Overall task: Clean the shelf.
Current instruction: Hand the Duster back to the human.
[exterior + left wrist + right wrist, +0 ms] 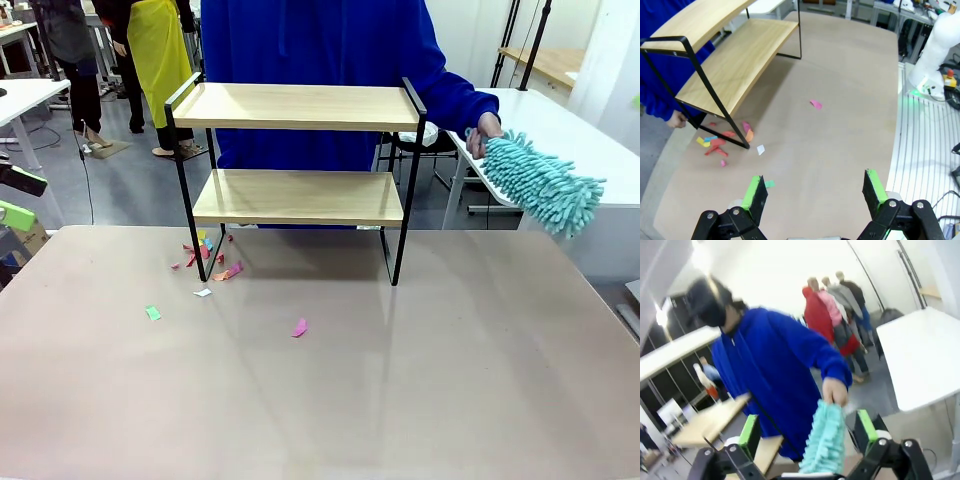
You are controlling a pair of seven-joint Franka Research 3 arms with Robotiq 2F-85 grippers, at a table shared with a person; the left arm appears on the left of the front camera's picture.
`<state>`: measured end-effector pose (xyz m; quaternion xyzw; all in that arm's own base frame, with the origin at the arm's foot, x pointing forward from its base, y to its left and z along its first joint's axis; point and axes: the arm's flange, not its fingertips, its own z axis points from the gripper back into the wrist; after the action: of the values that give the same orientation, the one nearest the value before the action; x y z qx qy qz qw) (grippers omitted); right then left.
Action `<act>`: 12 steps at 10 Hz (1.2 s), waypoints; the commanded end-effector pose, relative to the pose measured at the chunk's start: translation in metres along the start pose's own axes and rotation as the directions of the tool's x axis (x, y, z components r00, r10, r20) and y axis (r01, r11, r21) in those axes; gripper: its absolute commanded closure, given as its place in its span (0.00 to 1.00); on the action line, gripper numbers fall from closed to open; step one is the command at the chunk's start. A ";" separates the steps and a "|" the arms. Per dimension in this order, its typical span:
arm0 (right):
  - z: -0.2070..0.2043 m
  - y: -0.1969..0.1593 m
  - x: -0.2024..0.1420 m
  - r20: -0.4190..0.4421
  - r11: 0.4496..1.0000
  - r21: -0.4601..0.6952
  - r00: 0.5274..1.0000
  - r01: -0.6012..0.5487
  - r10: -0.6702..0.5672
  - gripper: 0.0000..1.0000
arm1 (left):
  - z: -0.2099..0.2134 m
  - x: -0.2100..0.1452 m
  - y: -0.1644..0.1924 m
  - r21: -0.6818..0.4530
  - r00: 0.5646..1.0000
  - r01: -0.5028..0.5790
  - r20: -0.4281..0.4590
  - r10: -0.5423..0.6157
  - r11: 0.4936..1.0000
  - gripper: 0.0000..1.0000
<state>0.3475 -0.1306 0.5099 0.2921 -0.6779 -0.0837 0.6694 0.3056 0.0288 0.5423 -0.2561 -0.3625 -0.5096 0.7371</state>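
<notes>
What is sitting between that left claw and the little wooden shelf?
Nothing solid. Open tabletop lies between the open left claw and the shelf, strewn with flat coloured paper scraps near the shelf's front leg.

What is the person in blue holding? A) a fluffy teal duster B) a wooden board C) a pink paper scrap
A: the person's hand grips the handle end of a shaggy teal duster, out beside the shelf.

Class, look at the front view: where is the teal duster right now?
The teal duster is at the far right, held up by the person's hand above the white side table, right of the shelf.
</notes>
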 end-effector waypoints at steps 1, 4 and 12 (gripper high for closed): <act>0.026 -0.016 0.031 0.086 0.986 0.071 0.984 0.149 -0.155 0.00 | -0.001 0.001 0.001 -0.006 0.999 0.014 0.030 -0.014 1.000 0.00; 0.026 -0.032 0.036 0.098 0.972 0.077 0.968 0.223 -0.230 0.00 | -0.001 0.001 0.001 -0.006 0.999 0.014 0.030 -0.014 1.000 0.00; 0.037 -0.022 0.042 0.138 0.985 0.056 0.976 0.165 -0.171 0.00 | -0.001 0.001 0.001 -0.006 0.999 0.014 0.030 -0.014 1.000 0.00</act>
<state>0.3222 -0.1804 0.5312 0.3576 -0.6966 -0.1436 0.6052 0.3056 0.0291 0.5428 -0.2579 -0.3658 -0.5081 0.7358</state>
